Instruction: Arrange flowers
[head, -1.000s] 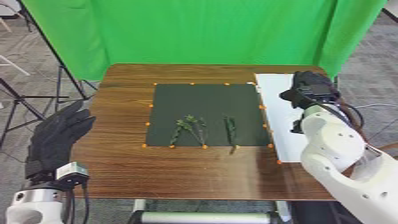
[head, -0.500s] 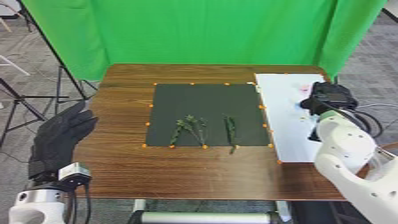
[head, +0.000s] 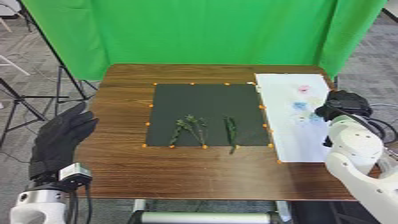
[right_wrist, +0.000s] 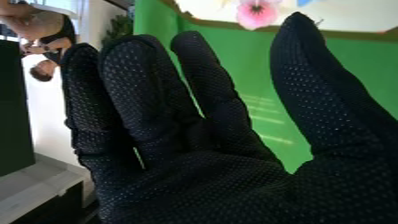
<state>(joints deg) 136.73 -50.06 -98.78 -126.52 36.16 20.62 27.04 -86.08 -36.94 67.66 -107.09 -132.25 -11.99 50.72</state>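
The pink flower (head: 304, 89) lies toward the far end of the white sheet (head: 298, 145), on the counter's (head: 178, 175) right side, with the blue flower (head: 300, 106) just nearer the robot; any long axis seems too small to judge. Both lie left of the right robot hand (head: 348, 104), its fingers straight, thumb spread, nothing held. The left robot hand (head: 60, 142) is well apart, so a leftward reach by the right looks likeliest.
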